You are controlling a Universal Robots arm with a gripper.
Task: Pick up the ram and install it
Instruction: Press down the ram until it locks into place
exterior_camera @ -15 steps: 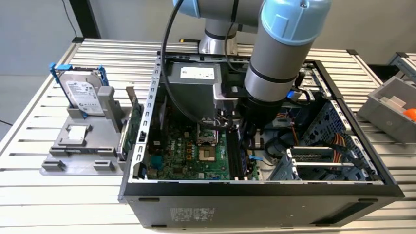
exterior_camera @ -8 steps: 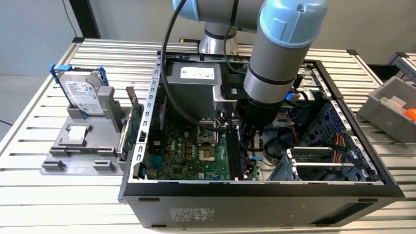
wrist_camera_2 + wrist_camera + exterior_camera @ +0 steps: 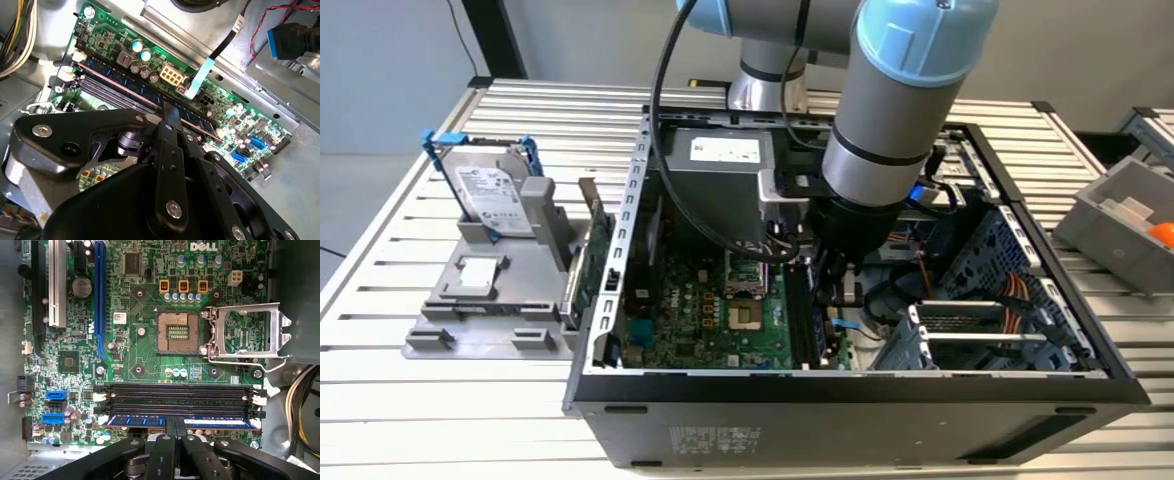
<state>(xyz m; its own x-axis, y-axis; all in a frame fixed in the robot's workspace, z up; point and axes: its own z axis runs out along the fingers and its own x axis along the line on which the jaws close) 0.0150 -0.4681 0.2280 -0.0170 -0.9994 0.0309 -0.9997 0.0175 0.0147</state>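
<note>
Inside the open computer case (image 3: 854, 385), the gripper (image 3: 175, 432) stands clenched on the ram (image 3: 210, 422), holding the blue stick edge-down in the outermost motherboard slot, apparently to seat it squarely between the latches.

Blue ram (image 3: 150, 421) flat in slot, seemingly seated.

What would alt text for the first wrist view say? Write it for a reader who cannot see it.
A black pincer grips the blue ram by its middle, the stick lying along the outermost of four memory slots on a green motherboard. Beyond the slots sits an empty processor socket with its metal retention frame swung open.
</note>
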